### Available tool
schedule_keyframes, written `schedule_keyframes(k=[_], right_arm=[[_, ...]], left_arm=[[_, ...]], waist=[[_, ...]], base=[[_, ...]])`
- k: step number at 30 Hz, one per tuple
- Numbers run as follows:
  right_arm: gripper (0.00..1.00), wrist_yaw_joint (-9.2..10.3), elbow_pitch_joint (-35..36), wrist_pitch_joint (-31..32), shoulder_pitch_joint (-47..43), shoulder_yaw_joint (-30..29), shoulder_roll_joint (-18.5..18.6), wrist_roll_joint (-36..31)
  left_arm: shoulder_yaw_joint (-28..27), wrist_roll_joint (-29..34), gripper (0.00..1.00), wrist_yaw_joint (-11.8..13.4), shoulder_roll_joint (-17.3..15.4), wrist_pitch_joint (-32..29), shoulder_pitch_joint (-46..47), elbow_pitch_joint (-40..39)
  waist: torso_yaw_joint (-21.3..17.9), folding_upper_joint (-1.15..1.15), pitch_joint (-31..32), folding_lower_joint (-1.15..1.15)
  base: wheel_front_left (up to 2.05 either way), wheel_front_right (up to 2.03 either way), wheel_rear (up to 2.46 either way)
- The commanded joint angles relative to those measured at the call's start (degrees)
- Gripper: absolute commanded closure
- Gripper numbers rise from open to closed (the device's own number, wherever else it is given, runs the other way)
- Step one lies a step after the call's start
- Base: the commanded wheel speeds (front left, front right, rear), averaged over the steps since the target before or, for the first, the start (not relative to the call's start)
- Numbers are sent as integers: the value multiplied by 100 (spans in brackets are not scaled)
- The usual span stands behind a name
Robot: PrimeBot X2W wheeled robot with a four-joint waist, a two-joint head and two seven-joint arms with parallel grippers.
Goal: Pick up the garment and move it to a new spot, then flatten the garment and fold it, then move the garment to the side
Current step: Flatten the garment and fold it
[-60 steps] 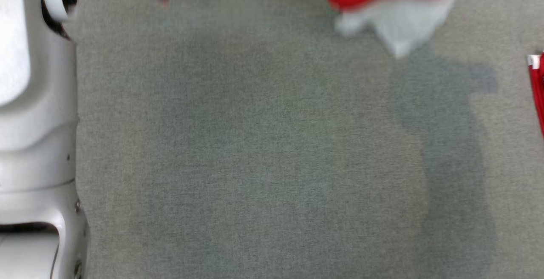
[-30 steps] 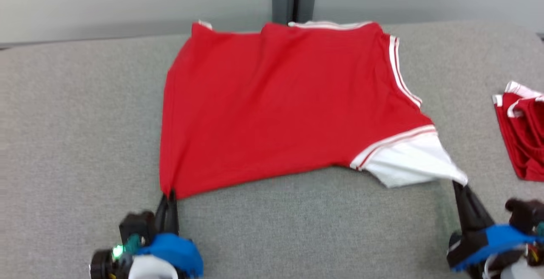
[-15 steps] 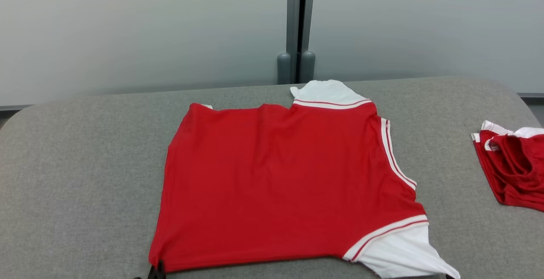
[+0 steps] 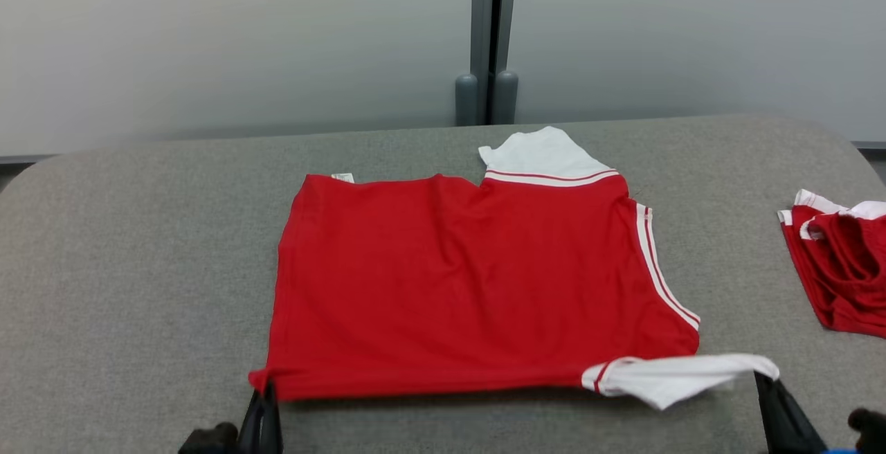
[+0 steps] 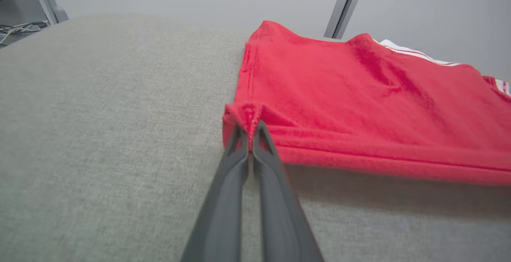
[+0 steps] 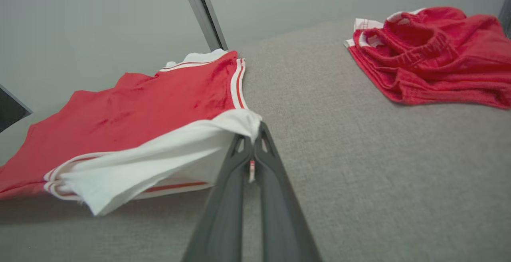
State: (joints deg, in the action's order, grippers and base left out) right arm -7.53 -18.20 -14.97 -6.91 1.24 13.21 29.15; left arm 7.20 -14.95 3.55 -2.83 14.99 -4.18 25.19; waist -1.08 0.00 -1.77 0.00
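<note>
left gripper [image 4: 266, 393]: sitting low at head view's lower left, fingers pointing up-view, jaws pressing together on the near corner of the red shirt [image 4: 471, 281] | right gripper [image 4: 763, 381]: sitting at lower right, fingers leaning up and inward, jaws pinching closed on the shirt's white sleeve tip

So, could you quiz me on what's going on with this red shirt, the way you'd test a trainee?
1. True or false: the left gripper is shut on a red corner of the red shirt.
2. Which part does the right gripper pinch? A) the white sleeve B) the red hem C) the label
3. Fill in: the second red garment lies crumpled on the grey table, to the robot's ____.
Key: 1 true; 2 A; 3 right.
</note>
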Motion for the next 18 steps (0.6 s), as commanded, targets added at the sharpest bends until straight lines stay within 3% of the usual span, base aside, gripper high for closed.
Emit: schedule_keyframes(k=[1, 18], right_arm=[[100, 6, 17, -29, 220, -46, 34, -36], [100, 5, -1200, -26, 2360, -152, 27, -518]], left_arm=[[41, 44, 100, 36, -11, 26, 202, -74], [613, -175, 100, 285, -7, 27, 1695, 659]], waist=[[79, 0, -111, 0], [214, 0, -914, 0]], base=[[0, 0, 0], [0, 0, 0]])
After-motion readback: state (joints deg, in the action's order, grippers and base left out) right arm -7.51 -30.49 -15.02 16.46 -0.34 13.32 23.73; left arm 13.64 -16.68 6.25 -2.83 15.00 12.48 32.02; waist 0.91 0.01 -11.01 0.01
